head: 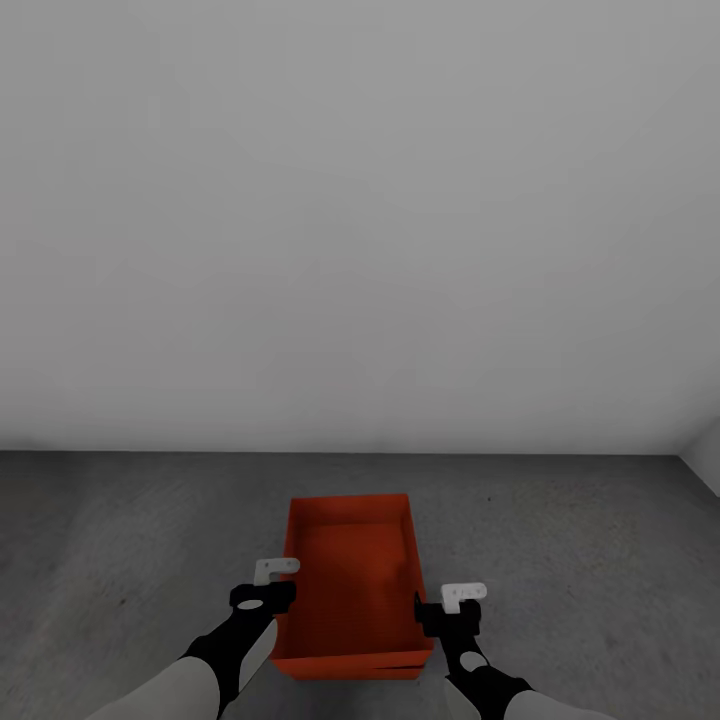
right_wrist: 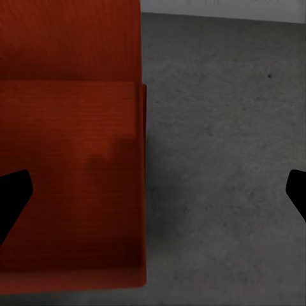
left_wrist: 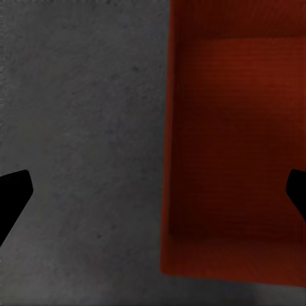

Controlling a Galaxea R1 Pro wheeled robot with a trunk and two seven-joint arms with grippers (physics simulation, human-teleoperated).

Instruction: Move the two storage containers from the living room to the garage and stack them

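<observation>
An orange-red open-top storage container (head: 350, 570) rests on the dark grey concrete floor (head: 130, 540) of the garage, close to a grey-white wall. A seam runs along its near wall, low down; whether a second container lies under it I cannot tell. My left gripper (head: 263, 598) hovers open over the container's left long wall (left_wrist: 167, 159), one fingertip (left_wrist: 14, 194) above the floor and the other over the inside. My right gripper (head: 448, 615) hovers open over the right long wall (right_wrist: 143, 178) in the same way. Neither holds anything.
The plain grey-white wall (head: 360, 220) meets the floor just beyond the container. A wall corner (head: 700, 465) shows at the far right. Bare concrete lies on both sides of the container.
</observation>
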